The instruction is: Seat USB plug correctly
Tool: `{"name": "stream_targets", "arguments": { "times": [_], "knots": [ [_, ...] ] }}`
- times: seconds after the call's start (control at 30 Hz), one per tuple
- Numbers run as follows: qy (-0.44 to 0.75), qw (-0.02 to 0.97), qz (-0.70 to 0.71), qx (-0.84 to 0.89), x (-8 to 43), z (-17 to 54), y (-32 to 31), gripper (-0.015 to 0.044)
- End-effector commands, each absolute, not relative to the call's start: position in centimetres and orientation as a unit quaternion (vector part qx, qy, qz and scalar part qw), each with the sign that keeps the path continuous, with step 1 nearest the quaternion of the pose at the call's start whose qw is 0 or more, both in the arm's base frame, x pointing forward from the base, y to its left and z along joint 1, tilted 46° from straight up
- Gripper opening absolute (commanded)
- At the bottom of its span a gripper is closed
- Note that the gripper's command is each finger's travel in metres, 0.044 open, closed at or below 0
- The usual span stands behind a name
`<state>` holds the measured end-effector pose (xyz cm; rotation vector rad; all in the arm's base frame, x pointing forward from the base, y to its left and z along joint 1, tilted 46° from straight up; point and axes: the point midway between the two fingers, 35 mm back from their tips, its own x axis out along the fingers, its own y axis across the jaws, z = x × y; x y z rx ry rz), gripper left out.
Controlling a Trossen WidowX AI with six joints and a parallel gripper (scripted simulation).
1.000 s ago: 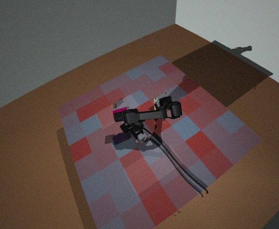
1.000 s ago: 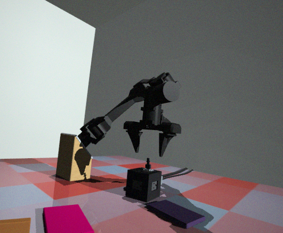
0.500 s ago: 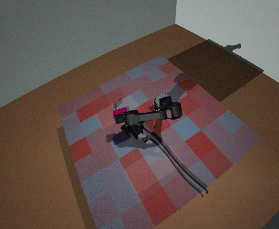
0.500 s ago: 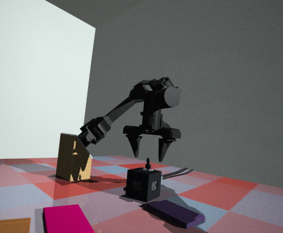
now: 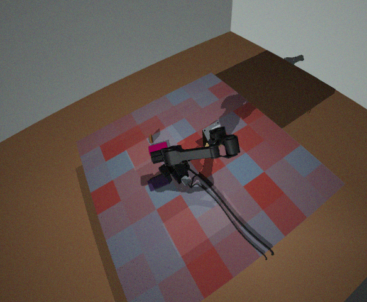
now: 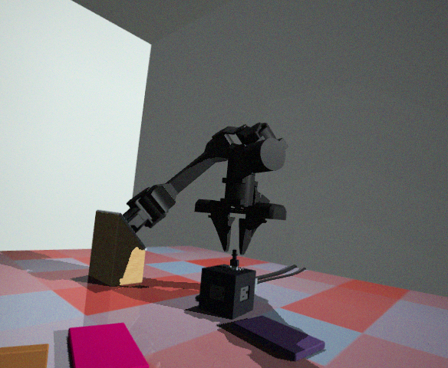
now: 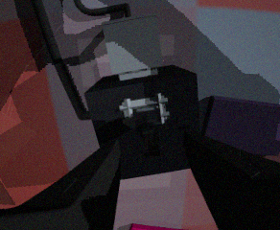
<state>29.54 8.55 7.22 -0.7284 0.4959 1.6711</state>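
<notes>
The black power cube (image 6: 227, 290) stands on the checked mat, with the small USB plug (image 6: 234, 257) sticking upright out of its top socket. My gripper (image 6: 234, 248) hangs straight down over the cube, fingers partly open. The fingertips are level with the top of the plug, one on each side, and a gap shows between them. In the wrist view the socket (image 7: 143, 105) shows as a pale metal piece on the cube's top (image 7: 143, 125), between my dark fingers (image 7: 154, 153). In the top view my arm (image 5: 193, 152) hides most of the cube.
A purple slab (image 6: 278, 336) lies just in front of the cube. A magenta block (image 6: 105, 344) and an orange block (image 6: 14, 356) lie nearer. A tan wedge (image 6: 115, 253) stands by the arm's base. Two dark cables (image 5: 235, 221) run from the cube to the mat's edge.
</notes>
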Motion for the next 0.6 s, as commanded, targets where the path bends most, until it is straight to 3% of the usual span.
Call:
{"name": "stream_targets", "arguments": {
  "times": [0.0, 0.1, 0.57],
  "knots": [
    [0.213, 0.586, 0.717, -0.313, 29.56, 7.24, 8.51, 0.0072],
    [0.213, 0.586, 0.717, -0.313, 29.56, 7.24, 8.51, 0.0000],
    [0.213, 0.586, 0.717, -0.313, 29.56, 7.24, 8.51, 0.0000]
  ]
}}
